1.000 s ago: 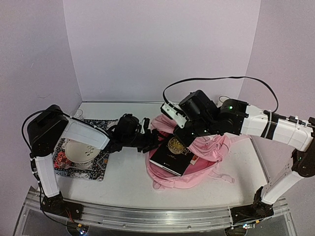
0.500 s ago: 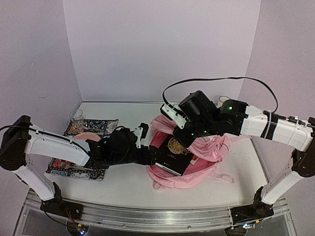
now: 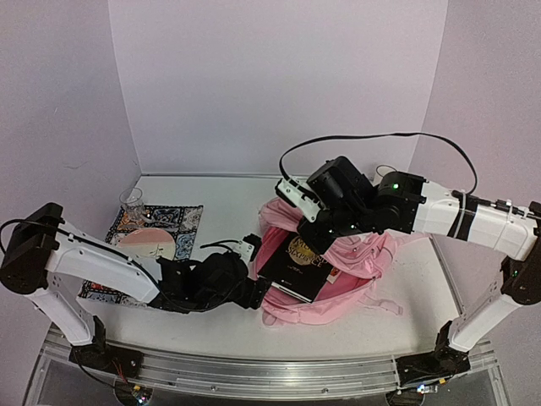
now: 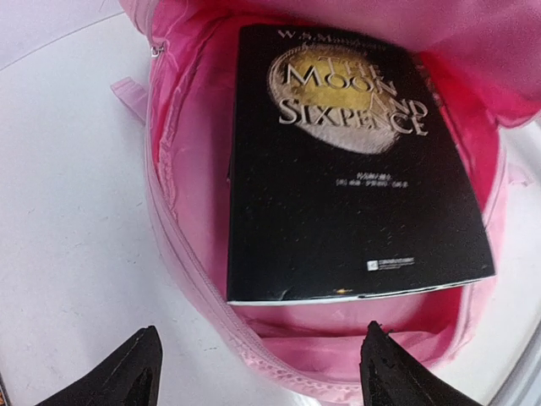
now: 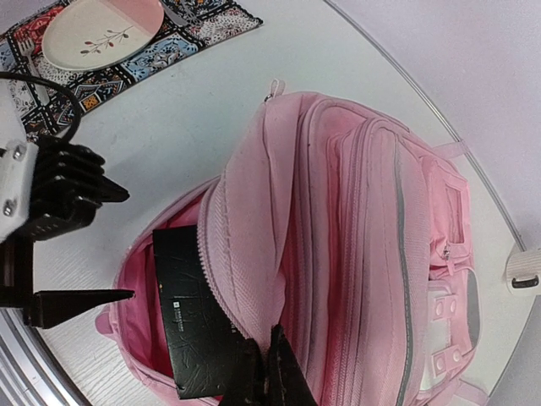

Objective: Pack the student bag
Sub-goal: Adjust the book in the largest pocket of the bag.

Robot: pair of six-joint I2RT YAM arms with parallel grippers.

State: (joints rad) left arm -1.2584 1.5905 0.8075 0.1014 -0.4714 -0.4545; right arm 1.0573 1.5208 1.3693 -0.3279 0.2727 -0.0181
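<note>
With the mouth of the student bag [image 3: 355, 258] pinched up mid-table by the clenched right gripper [image 5: 264, 368], the half-inserted book [image 4: 347, 161] is faced by the released, empty left gripper [image 4: 258, 359], and a push deeper is judged needed next.

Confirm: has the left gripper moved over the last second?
Yes. In the top view the left gripper slid toward the table's near edge, relative to the unmoved book.

Stretching white left arm [image 3: 101, 264] low, holding black two-finger left gripper [image 4: 260, 338] spread wide; arching white right arm [image 3: 473, 218] high, holding black right gripper [image 5: 262, 359] pinched closed.
</note>
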